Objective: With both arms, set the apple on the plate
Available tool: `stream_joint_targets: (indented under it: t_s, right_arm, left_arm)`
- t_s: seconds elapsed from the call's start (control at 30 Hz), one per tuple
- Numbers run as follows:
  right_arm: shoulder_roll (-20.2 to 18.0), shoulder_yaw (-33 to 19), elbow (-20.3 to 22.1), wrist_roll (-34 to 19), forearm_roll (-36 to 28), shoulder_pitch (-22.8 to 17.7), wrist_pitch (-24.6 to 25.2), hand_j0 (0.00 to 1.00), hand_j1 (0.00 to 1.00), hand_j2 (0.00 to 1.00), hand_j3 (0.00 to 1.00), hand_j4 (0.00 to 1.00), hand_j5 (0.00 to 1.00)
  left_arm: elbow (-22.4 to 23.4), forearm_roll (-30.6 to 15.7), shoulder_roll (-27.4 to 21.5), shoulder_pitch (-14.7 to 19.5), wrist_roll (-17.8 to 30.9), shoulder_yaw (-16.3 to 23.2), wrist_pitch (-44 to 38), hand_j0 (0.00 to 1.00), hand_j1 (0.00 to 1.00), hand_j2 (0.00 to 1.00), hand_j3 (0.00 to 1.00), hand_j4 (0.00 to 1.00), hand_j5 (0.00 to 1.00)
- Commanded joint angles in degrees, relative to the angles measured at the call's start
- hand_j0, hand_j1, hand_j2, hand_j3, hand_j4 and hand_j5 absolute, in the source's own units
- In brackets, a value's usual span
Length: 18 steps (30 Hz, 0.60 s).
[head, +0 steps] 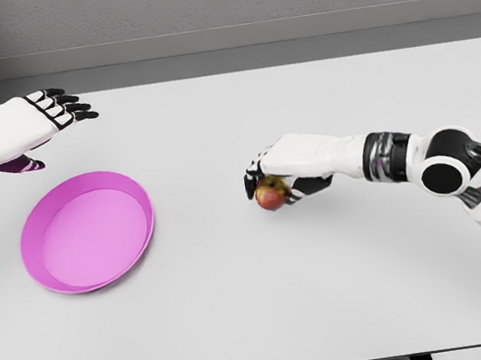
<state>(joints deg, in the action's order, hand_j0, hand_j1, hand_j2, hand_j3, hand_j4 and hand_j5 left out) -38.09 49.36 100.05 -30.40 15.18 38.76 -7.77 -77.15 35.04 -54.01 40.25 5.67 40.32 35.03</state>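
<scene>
A red-and-yellow apple [270, 195] lies on the white table right of centre. My right hand [269, 178] covers it from above, fingers curled around it, its arm reaching in from the right. The pink plate [45, 216] sits on the left part of the table, well apart from the apple. My left hand [59, 110] hovers above and behind the plate at the far left, fingers stretched out and holding nothing.
The white table [258, 303] ends at a front edge near the bottom of the view. A grey wall runs behind its far edge.
</scene>
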Motion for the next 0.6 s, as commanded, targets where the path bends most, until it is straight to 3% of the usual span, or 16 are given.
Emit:
stream_joint_targets:
  t_s: [0.0,0.17,0.2,0.27,0.3,0.47,0.57]
  right_arm:
    - [1.4,1.4,0.0,0.1,-0.2,0.1,0.1,0.53,0.53,0.53,0.53,0.53,0.53]
    - [2.0,1.7,-0.1,0.1,-0.2,0.4,0.2,0.53,0.53,0.53,0.53,0.53,0.53]
    - [2.0,1.7,0.0,0.1,-0.2,0.4,0.2,0.57,0.57,0.57,0.57,0.57,0.57]
    - [1.4,1.2,0.0,0.1,-0.2,0.5,0.2,0.81,0.81,0.81,0.81,0.81,0.81]
    - [1.3,0.9,0.1,0.1,-0.2,0.8,0.2,0.99,0.99,0.99,0.99,0.99,0.99]
    - [-4.5,-7.4,0.5,0.0,-0.6,1.0,-3.2,1.00,1.00,1.00,1.00,1.00,1.00]
    - [-10.2,-12.9,0.4,0.1,-0.8,0.2,-6.4,1.00,1.00,1.00,1.00,1.00,1.00]
  left_arm:
    - [0.0,-0.3,0.0,0.0,0.0,-0.1,0.0,1.00,1.00,1.00,1.00,1.00,1.00]
    - [0.0,-0.3,0.0,0.0,0.0,-0.1,0.0,1.00,1.00,1.00,1.00,1.00,1.00]
    - [0.0,-0.3,0.0,0.0,0.0,-0.1,0.0,1.00,1.00,1.00,1.00,1.00,1.00]
    - [0.0,-0.3,0.0,0.0,0.0,-0.1,0.0,1.00,1.00,1.00,1.00,1.00,1.00]
    - [0.0,-0.4,0.0,0.0,0.0,-0.1,0.0,1.00,1.00,1.00,1.00,1.00,1.00]
    - [-0.1,-0.7,0.0,0.0,0.0,-0.2,0.0,1.00,1.00,1.00,1.00,1.00,1.00]
    - [-0.2,-0.7,0.0,0.0,0.0,0.5,0.0,1.00,1.00,1.00,1.00,1.00,1.00]
